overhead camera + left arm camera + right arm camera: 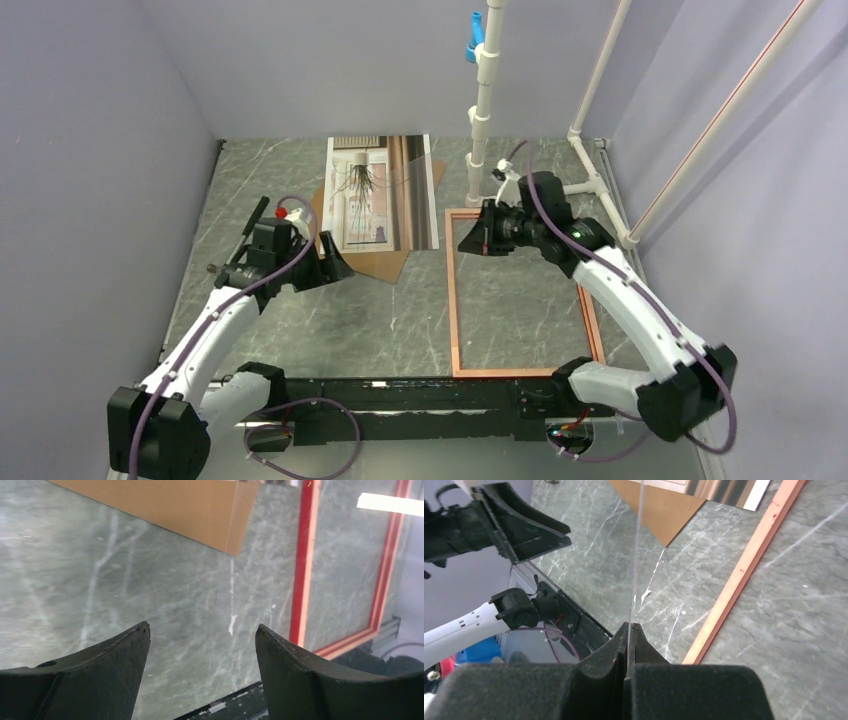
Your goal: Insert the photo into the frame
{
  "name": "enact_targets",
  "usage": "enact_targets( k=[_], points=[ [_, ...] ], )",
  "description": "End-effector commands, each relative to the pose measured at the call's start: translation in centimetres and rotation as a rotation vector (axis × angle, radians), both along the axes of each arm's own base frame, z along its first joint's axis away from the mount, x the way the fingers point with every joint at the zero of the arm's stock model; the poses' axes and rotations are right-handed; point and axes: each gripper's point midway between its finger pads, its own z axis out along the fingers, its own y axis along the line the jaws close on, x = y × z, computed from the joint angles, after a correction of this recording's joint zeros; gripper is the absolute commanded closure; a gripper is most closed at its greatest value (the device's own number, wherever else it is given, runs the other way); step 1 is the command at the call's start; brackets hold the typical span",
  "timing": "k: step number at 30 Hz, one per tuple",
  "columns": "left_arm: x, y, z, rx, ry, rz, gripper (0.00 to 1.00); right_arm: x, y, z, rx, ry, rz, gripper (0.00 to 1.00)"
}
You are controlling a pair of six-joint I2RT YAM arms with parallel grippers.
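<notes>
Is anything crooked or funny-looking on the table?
The brown backing board lies twisted under the photo, its corners poking out past the print. The right gripper also pinches a clear sheet standing on its edge.

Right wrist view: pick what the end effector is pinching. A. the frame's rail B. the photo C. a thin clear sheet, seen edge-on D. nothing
C: the right end effector is shut on a thin clear sheet that rises edge-on from between its jaws, while the frame lies flat on the table beside it.
</notes>
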Motion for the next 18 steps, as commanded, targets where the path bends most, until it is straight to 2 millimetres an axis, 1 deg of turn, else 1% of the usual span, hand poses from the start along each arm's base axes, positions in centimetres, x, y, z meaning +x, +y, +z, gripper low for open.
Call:
enact_targets(
  k=[1, 4, 9, 13, 16, 18],
  points=[
    [0.1, -3.4, 0.7, -0.05, -0.019, -0.045, 0.2, -1.7, -3.4, 4.8, -0.03, -0.128, -0.109, 1.0],
    [0.0, -5.7, 0.1, -0.073, 0.007, -0.065, 0.21, -3.5, -5.4, 7.7, -0.015, -0.207, -0.173, 1.0],
    [0.3, -9.8, -1.0, -0.075, 0.059, -0.106, 0.21, -5.9, -8.8, 10.9, -0.019, -0.297, -0.286, 1.0],
    [0.4, -13.9, -1.7, -0.045, 0.094, -0.161, 0.18, -7.1, -11.3, 12.2, -0.025, -0.346, -0.391, 1.0],
    [0.6, -17.5, -2.0, -0.033, 0.117, -0.215, 0.18, -7.7, -12.6, 12.5, -0.034, -0.357, -0.445, 1.0],
    [0.8, -19.5, -2.5, -0.009, 0.134, -0.236, 0.18, -7.9, -13.4, 12.4, -0.048, -0.356, -0.483, 1.0]
  ],
)
